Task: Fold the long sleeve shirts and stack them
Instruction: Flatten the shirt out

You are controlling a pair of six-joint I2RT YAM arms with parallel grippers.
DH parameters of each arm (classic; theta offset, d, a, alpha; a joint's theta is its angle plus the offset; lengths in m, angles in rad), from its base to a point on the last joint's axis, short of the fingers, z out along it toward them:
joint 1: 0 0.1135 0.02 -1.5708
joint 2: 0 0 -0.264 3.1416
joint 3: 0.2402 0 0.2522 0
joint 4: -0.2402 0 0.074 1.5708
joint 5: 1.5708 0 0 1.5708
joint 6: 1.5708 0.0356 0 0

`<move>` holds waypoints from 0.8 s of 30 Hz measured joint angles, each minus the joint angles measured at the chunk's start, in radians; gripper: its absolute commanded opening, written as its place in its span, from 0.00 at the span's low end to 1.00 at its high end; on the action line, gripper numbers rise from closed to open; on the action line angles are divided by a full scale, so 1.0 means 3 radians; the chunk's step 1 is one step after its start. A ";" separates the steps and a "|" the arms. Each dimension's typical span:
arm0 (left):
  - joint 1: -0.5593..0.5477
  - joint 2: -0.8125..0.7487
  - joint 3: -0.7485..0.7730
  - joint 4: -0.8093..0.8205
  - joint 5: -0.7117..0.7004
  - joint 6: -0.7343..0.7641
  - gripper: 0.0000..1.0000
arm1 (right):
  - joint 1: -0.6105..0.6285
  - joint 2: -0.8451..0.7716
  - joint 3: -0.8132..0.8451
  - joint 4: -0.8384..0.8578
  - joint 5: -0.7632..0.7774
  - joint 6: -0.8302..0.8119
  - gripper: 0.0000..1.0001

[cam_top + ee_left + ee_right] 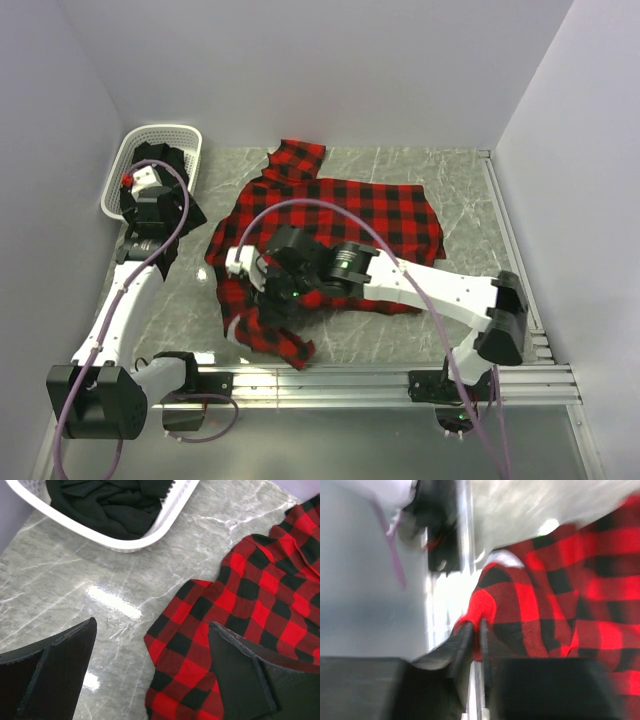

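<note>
The flannel (pixel 340 210) was spread on the table (pixel 75 580), an edge pinched in the right gripper (pixel 476 640), though that view was pretty blurry. The black shirt (pixel 110 505) was bunched in the basket (pixel 167 517), partly cut off; the left gripper (pixel 152 625) was held wide apart.

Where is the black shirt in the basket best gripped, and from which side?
Pinch a raised fold of the black shirt from above, through the open top of the white basket. The shirt lies bunched inside, so ridges stand up, and the basket walls probably block a sideways approach.
</note>
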 measured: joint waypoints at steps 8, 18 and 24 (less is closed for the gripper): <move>0.0004 0.0023 -0.0029 0.0058 0.0375 0.0000 0.99 | -0.0023 0.0262 -0.0003 -0.0718 -0.0441 -0.0196 0.76; -0.0211 0.0563 0.0041 0.0005 0.0918 -0.0029 0.99 | -0.1467 -0.0305 -0.0771 -0.0275 0.0814 0.0755 0.83; -0.0431 0.1134 0.0268 0.0043 0.1049 -0.0175 0.97 | -0.2090 -0.0309 -0.1352 -0.0150 0.1298 0.1386 0.78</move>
